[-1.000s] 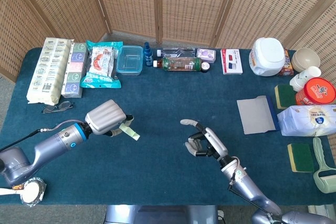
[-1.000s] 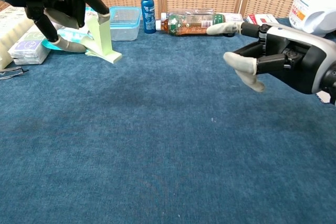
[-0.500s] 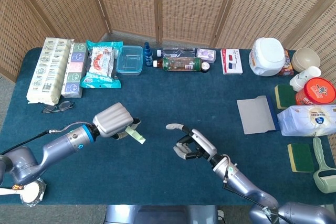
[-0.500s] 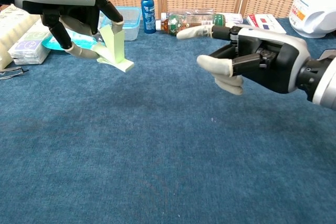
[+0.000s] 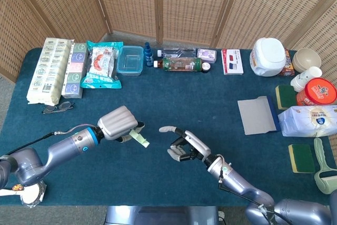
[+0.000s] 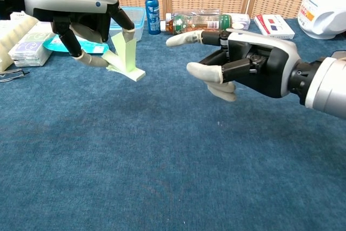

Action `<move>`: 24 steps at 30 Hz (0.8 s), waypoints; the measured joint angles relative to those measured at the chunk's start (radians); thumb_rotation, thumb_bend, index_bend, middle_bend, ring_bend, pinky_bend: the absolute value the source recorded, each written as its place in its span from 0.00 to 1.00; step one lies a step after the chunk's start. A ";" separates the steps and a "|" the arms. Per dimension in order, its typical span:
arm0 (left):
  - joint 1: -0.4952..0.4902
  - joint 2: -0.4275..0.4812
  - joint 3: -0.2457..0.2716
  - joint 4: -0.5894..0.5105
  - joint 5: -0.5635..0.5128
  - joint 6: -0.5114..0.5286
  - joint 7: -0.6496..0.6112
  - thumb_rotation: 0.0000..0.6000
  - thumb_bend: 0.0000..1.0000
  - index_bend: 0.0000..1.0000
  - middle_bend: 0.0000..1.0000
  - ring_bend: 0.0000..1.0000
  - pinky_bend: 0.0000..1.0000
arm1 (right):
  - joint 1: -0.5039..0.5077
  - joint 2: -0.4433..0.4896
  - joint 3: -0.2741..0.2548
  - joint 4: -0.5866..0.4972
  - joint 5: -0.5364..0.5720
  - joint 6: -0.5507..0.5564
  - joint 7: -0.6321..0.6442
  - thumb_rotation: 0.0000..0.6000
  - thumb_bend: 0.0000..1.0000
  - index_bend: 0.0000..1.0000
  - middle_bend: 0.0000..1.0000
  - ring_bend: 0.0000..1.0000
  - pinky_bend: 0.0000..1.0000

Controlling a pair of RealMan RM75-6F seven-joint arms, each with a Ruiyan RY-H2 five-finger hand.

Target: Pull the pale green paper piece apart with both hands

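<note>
Pale green paper piece (image 6: 125, 53) pinched by left hand (image 5: 119, 125) fingers, right hand (image 6: 246, 68) fingers spread, empty.

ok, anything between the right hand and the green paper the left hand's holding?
Nothing. Both views show only bare blue tablecloth in the gap between the right hand and the pale green paper, which the left hand pinches.

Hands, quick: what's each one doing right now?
Left hand: holding the pale green paper piece in its fingers.
Right hand: open, holding nothing, short of the paper.
</note>
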 measured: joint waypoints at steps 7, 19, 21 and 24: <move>-0.003 -0.008 0.002 0.003 -0.009 -0.006 0.010 1.00 0.48 0.73 1.00 1.00 1.00 | 0.014 -0.006 -0.006 -0.012 0.004 -0.008 -0.011 1.00 0.47 0.21 0.91 0.88 0.84; -0.004 -0.013 0.003 0.013 -0.018 -0.002 0.010 1.00 0.48 0.73 1.00 1.00 1.00 | 0.024 -0.006 -0.013 -0.027 0.016 -0.008 -0.034 1.00 0.47 0.24 0.91 0.88 0.84; -0.004 -0.014 0.004 0.016 -0.018 -0.002 0.010 1.00 0.48 0.73 1.00 1.00 1.00 | 0.024 -0.004 -0.015 -0.029 0.016 -0.005 -0.034 1.00 0.47 0.25 0.91 0.88 0.84; -0.005 -0.015 0.005 0.017 -0.018 -0.002 0.012 1.00 0.48 0.73 1.00 1.00 1.00 | 0.024 -0.002 -0.017 -0.032 0.017 -0.004 -0.033 1.00 0.47 0.25 0.91 0.88 0.84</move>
